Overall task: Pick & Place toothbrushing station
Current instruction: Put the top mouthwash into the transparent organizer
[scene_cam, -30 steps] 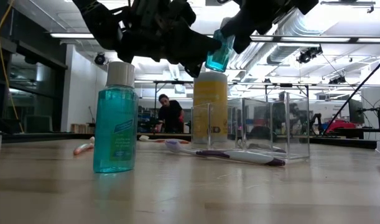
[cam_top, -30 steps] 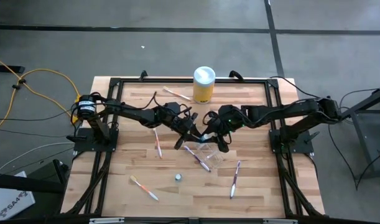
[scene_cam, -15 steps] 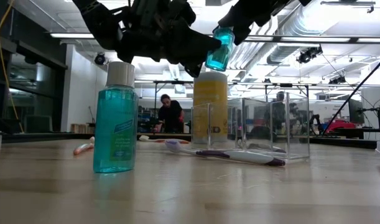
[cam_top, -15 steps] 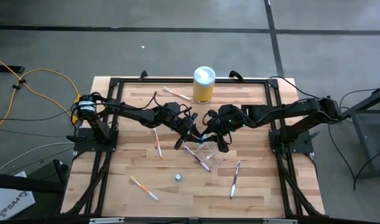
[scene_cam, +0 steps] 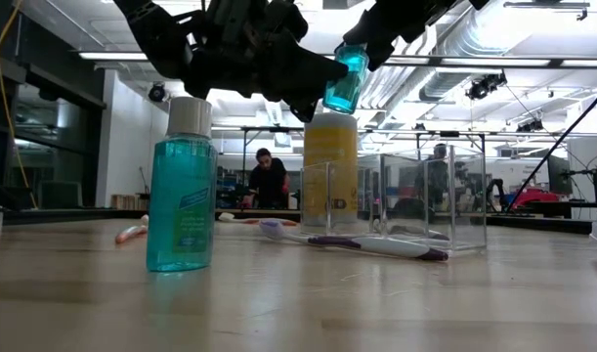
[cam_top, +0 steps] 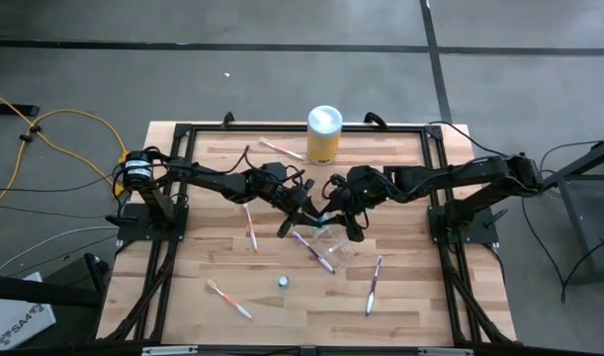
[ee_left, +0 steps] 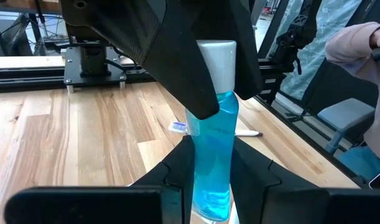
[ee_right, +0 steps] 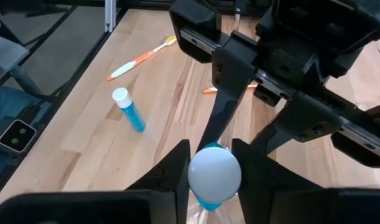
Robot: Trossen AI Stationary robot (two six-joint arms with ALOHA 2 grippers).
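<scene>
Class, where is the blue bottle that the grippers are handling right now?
In the low view the blue bottle hangs above the clear cup, between the left gripper and right gripper, table centre.

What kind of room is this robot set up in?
Probably a robotics lab or workshop: a wooden table stands on a bare concrete floor, exposed ceiling ducts run overhead, and a person works at benches behind.
</scene>
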